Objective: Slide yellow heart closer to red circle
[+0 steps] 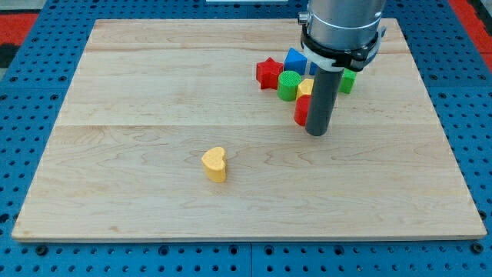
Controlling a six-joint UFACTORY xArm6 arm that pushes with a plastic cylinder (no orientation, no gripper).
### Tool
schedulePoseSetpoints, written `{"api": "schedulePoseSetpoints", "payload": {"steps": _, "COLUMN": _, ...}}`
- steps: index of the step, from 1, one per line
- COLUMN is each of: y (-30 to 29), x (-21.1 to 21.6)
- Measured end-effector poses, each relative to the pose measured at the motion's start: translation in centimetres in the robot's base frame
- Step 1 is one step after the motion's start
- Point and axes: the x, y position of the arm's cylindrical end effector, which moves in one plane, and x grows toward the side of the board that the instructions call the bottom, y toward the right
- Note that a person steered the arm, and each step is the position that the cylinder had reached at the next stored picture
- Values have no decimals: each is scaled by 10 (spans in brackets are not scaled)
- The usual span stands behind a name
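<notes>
Camera view — my tip [317, 132] stands on the wooden board [154, 77], far right, touching the red circle [301, 111].
I have no jaws, only a rod holding nothing. The yellow heart [215, 163] lies alone, nearer and well left; beyond the circle cluster a red star [268, 73], green [289, 85] and blue [295, 60] blocks.

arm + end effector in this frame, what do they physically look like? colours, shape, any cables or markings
The arm enters from the view's top as a wide silver-grey metallic cylinder with a black band clamped around its lower edge. Below it hangs a straight, dark grey, matte cylindrical rod, much narrower than the housing; my tip ends flat and blunt. No cables, labels or markings are visible.
</notes>
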Motion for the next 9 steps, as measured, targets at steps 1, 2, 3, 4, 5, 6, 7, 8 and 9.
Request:
{"api": "schedulePoseSetpoints", "payload": {"steps": 1, "y": 0, "x": 24}}
{"api": "schedulePoseSetpoints", "payload": {"steps": 2, "y": -7, "x": 56}}
{"api": "schedulePoseSetpoints", "payload": {"steps": 3, "y": -26, "x": 94}}
{"api": "schedulePoseSetpoints", "payload": {"steps": 4, "y": -55, "x": 134}}
{"api": "schedulePoseSetpoints", "payload": {"steps": 5, "y": -108, "x": 149}}
{"api": "schedulePoseSetpoints", "payload": {"steps": 6, "y": -167, "x": 149}}
{"api": "schedulePoseSetpoints", "payload": {"steps": 7, "y": -196, "x": 138}}
{"api": "schedulePoseSetpoints", "payload": {"steps": 8, "y": -203, "x": 120}}
{"api": "schedulePoseSetpoints", "payload": {"steps": 9, "y": -208, "x": 97}}
